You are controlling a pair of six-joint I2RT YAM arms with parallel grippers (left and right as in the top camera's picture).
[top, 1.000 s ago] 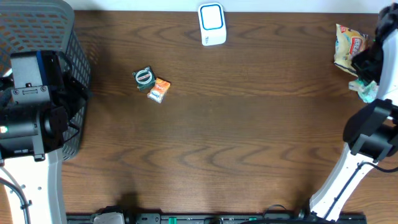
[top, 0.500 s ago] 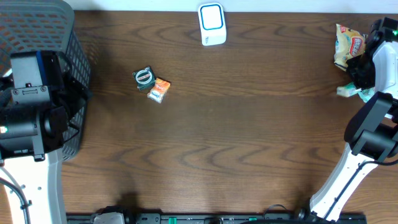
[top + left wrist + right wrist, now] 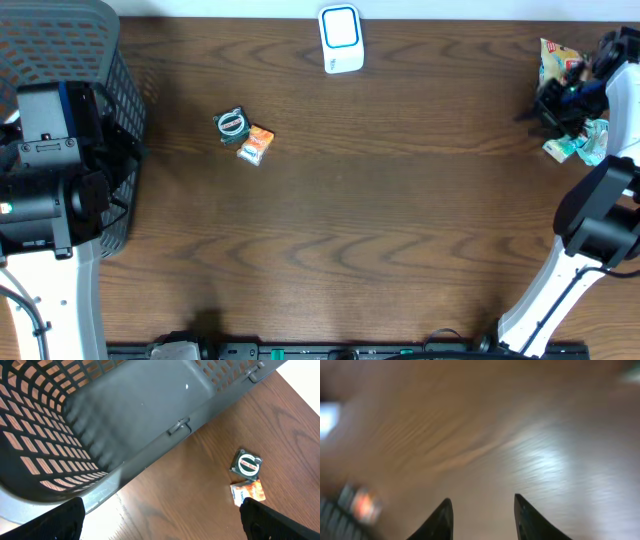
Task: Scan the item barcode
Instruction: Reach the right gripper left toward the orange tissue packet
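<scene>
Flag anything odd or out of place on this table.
Nothing looks spilled or broken. The snack bag at the right edge of the table looks crumpled, a teal packet lies near it, and the right wrist view is blurred.

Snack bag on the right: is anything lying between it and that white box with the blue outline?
Nothing visible does. Bare wood runs from the snack bag to the white scanner. The round green item and orange packet lie on the scanner's other side.

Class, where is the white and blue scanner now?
Overhead view: the white and blue scanner sits at the top edge of the table, near the middle, up and right of the round green item and orange packet.
</scene>
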